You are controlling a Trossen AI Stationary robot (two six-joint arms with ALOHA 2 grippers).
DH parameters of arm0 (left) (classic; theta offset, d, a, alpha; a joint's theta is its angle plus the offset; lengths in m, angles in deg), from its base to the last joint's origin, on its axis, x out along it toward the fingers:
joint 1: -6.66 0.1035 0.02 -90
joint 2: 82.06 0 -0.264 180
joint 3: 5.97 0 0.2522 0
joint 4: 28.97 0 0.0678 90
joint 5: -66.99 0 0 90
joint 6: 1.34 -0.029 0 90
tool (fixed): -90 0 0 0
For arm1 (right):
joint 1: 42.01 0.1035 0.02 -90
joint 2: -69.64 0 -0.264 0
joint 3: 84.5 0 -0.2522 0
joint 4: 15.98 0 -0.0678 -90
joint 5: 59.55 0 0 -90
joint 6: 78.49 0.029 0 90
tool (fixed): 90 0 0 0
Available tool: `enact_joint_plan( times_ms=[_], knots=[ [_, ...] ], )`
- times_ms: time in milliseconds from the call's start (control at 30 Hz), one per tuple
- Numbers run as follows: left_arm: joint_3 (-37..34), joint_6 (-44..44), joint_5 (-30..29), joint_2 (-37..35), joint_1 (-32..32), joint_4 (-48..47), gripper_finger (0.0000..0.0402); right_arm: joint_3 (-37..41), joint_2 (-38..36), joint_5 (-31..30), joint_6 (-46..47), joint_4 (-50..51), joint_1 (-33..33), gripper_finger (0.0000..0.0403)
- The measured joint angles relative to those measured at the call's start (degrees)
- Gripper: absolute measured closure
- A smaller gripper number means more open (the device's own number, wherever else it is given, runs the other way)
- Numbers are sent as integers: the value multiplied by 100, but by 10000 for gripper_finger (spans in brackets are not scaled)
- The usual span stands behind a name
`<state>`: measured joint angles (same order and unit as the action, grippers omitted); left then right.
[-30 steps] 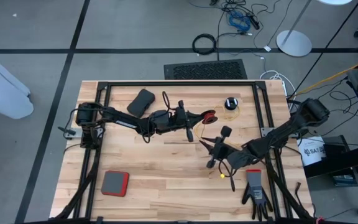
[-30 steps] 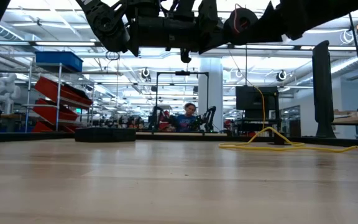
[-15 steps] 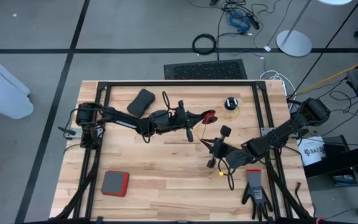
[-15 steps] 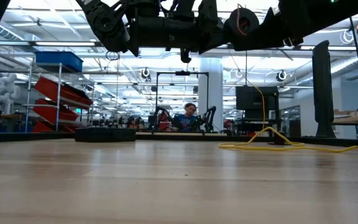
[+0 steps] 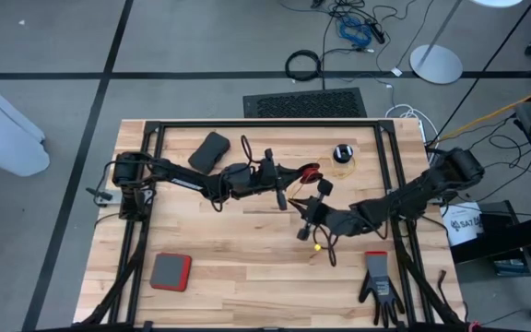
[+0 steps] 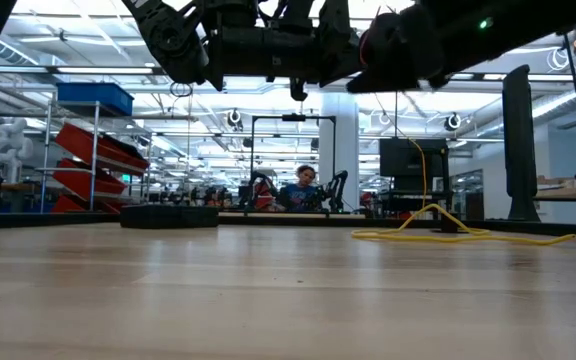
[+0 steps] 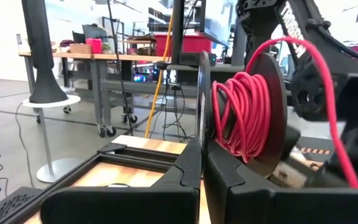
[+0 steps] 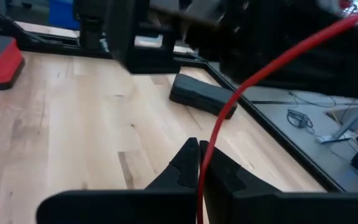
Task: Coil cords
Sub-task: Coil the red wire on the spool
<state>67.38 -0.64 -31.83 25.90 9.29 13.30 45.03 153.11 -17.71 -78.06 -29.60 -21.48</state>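
My left gripper (image 5: 289, 177) is over the table's middle, shut on a small black reel (image 5: 310, 171) wound with the reddish-orange cord (image 7: 241, 118). My right gripper (image 5: 300, 207) is just on the near side of the reel, shut on the loose run of that cord (image 8: 247, 81). The yellow cord (image 6: 438, 232) lies slack on the table at the far right beside its own black reel (image 5: 342, 153); no gripper touches it. My left gripper pinches the edge of one black flange (image 7: 201, 118) of the reel between its two fingers, coming level from the table's left. The reel is lifted clear of the table, its flanges upright. My right gripper pinches the single reddish-orange strand (image 8: 201, 163) between its fingertips, coming from the table's right. The strand runs from the fingers up toward the reel, clear of the table.
A black case (image 5: 208, 150) lies at the far left. A red and black pad (image 5: 170, 270) lies at the near left. A black glove (image 5: 379, 281) lies at the near right. Black frame rails (image 5: 265, 124) run round the table.
My right gripper has gone toward the table's left with the reddish-orange cord, closer to the reel in my left gripper. In the low view it now stands in front of the reel.
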Motion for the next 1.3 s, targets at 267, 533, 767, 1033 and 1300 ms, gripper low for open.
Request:
enact_joint_plan(
  times_ms=[267,533,767,1033,1300],
  knots=[
    [0,-11,-85,-3,13,-2,398,0,375,195,-48,-441,-392,403],
    [0,-116,-177,-16,24,11,398,0,375,531,-72,-758,-733,403],
    [0,-263,-304,-16,21,-109,398,0,375,668,112,-699,-859,403],
    [2,-934,-705,-9,-9,-15,398,-2,437,720,285,-948,-914,403],
    [15,-1817,-1091,-7,-105,-302,398,-4,441,772,484,-874,-1014,403]
  ],
)
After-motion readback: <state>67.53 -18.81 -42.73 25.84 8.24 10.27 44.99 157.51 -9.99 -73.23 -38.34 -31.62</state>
